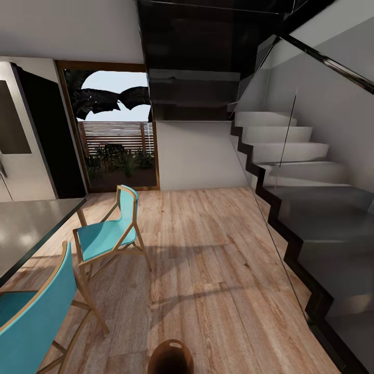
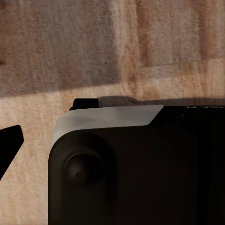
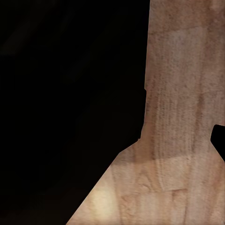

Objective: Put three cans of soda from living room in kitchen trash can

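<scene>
**Bin at the frame's edge, grippers mostly hidden**

Head view: the brown bin (image 1: 170,357) is sitting on the wood floor (image 1: 208,270) at the very bottom of the picture, cut off by the edge, so only its rounded coppery rim and a dark slot near the top are showing. Two turquoise chairs (image 1: 106,236) with thin wooden frames are standing to its left; the nearer one is cropped by the corner. A grey counter (image 1: 26,228) is reaching in from the left, and part of a steel fridge (image 1: 21,140) is showing behind it, also cut off. A glass door (image 1: 119,135) in a wood frame is giving onto blurred plants and a slatted fence. White steps of a staircase (image 1: 291,150) are rising on the right behind a glass panel, with dark edging underneath.

Left wrist view: a bulky black body with a pale grey band, part of the robot (image 2: 126,164), is blocking the lower right of the picture. One dark finger tip of the left gripper (image 2: 9,140) is poking in at the edge; the other is cut off, so I cannot tell whether the fingers are apart or together. Grainy wood planks are lying beyond it, half in shadow.

Right wrist view: a large black shape is hiding over half the picture, too dark to make out. A small dark tip of the right gripper (image 3: 219,140) is showing at the edge over pale planks; its spread cannot be told either.
</scene>
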Motion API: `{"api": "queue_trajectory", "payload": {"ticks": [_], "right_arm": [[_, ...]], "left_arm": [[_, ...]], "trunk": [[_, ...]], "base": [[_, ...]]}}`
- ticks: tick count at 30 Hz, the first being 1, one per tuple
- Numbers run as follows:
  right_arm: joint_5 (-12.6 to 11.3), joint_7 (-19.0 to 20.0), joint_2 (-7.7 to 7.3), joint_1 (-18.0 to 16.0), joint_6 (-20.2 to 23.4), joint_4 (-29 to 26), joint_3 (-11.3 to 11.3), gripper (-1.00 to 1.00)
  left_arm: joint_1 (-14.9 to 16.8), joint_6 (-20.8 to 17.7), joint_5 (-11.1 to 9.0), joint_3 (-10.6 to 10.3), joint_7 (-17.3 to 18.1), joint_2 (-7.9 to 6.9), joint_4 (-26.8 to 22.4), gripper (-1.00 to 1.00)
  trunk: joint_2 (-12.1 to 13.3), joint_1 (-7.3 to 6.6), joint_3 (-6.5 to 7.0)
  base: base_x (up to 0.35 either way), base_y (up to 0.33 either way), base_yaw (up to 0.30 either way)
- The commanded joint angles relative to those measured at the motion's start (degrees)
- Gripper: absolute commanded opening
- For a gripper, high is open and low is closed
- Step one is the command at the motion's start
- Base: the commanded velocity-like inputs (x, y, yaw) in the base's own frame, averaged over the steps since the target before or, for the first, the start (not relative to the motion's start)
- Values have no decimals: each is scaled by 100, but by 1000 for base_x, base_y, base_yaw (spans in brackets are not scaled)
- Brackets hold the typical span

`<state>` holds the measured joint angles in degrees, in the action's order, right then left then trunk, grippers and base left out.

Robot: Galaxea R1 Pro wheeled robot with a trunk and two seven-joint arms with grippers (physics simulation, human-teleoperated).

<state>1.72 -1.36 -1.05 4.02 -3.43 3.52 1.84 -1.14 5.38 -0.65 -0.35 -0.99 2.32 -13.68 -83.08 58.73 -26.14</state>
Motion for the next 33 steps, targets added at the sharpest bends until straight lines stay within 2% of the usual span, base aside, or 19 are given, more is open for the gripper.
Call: {"api": "queue_trajectory", "payload": {"ticks": [1, 33], "right_arm": [[0, 0, 0, 0, 0, 0, 0, 100], [0, 0, 0, 0, 0, 0, 0, 100]], "left_arm": [[0, 0, 0, 0, 0, 0, 0, 100], [0, 0, 0, 0, 0, 0, 0, 100]], "trunk": [[0, 0, 0], [0, 0, 0]], "base": [[0, 0, 0], [0, 0, 0]]}}
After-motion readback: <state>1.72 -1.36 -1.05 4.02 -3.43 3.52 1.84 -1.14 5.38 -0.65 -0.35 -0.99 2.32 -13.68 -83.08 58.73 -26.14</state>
